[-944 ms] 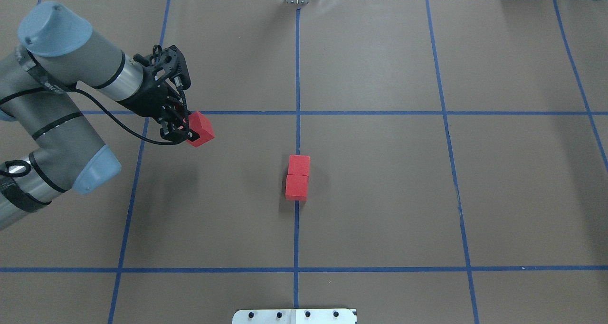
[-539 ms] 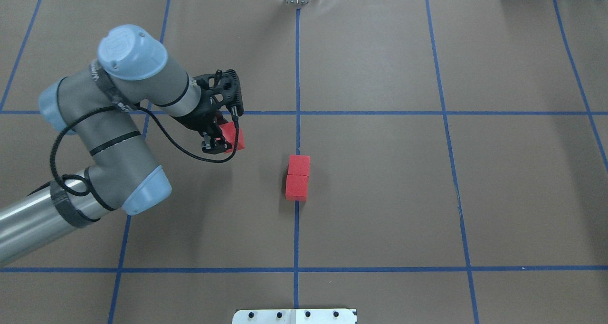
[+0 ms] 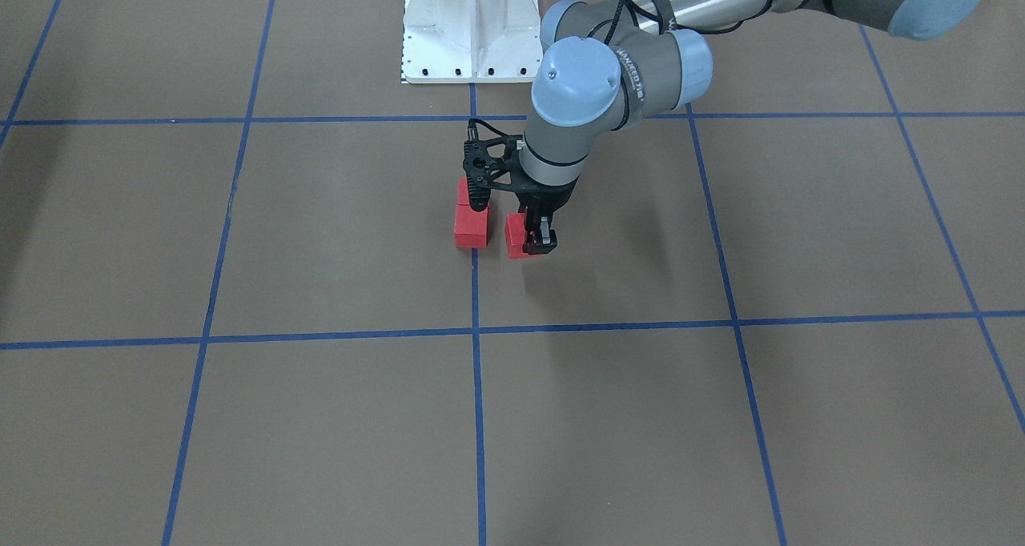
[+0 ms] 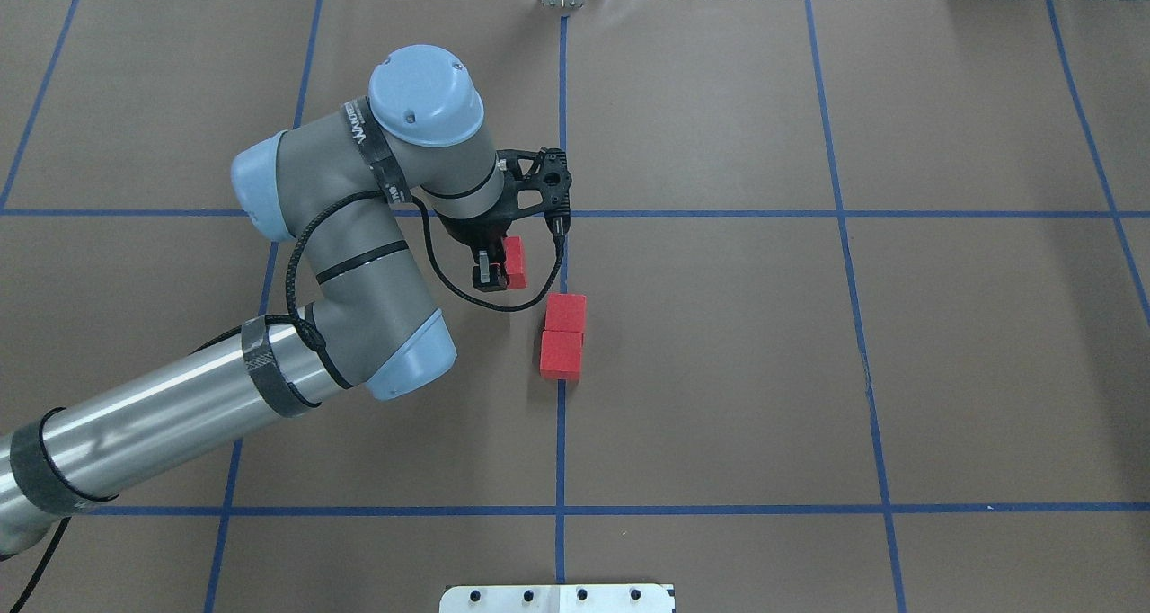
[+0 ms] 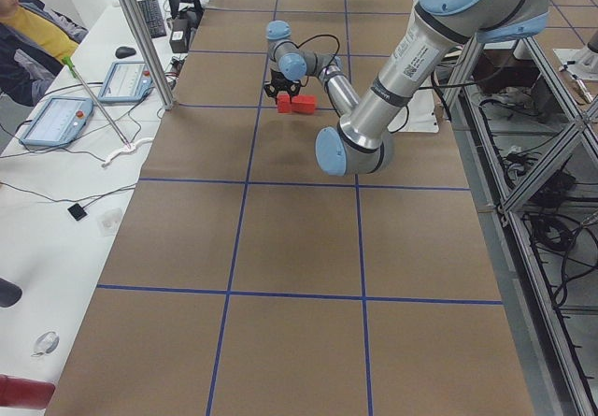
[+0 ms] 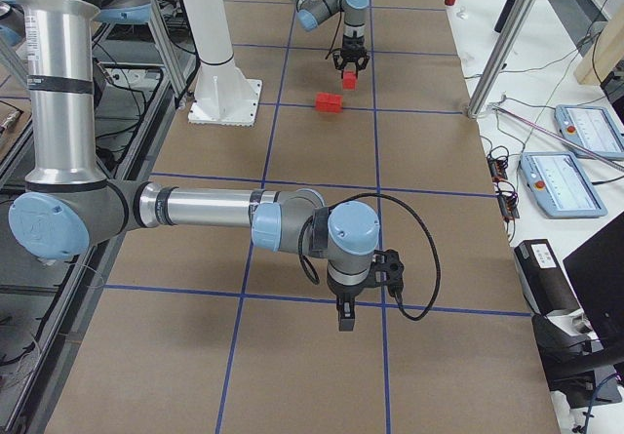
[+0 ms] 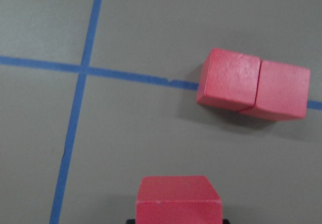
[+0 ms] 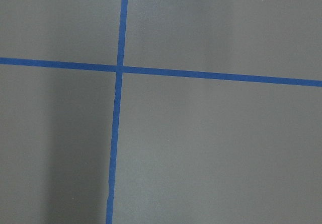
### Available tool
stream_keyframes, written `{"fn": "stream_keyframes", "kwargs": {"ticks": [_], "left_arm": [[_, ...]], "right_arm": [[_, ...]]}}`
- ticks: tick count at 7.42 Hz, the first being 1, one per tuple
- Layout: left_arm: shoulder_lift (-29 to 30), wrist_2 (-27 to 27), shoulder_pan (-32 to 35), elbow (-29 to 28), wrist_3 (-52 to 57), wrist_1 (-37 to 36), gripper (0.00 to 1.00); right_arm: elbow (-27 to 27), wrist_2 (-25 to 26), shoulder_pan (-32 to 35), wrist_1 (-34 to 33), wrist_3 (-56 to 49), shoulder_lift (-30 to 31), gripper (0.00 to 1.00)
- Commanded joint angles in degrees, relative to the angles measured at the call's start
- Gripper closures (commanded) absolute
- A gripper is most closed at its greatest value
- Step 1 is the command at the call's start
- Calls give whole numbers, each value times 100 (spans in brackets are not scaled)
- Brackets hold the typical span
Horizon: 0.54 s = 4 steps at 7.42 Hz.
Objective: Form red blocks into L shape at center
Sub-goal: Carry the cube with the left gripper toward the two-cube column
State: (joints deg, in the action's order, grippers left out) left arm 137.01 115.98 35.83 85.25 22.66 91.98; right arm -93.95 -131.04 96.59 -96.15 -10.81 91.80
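Overhead exterior shows us the left gripper (image 4: 499, 273) clamped on one small matte red cube (image 4: 515, 261), just beside yet apart from the pair of matching red cubes (image 4: 563, 334) touching end to end on the vertical blue tape line (image 4: 561, 433) at the center (image 4: 611, 343); we judge a careless sideways approach could knock that pair askew. Exterior front-facing and left wrist views leave us unsure how high that cube hangs, so an early release might bounce it and leave the L gapped. Exterior right shows the right gripper (image 6: 345, 319) well apart over brown paper (image 6: 292, 356), and we cannot tell how its jaws stand.
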Motion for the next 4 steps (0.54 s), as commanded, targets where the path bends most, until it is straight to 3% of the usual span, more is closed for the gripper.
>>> {"fn": "stream_keyframes", "kwargs": {"ticks": [1, 4], "left_arm": [[54, -14, -32, -140, 335, -22, 100], [27, 4, -173, -184, 248, -39, 100]], "right_arm": [[0, 0, 0, 0, 0, -4, 0], [0, 0, 0, -9, 0, -4, 0]]}}
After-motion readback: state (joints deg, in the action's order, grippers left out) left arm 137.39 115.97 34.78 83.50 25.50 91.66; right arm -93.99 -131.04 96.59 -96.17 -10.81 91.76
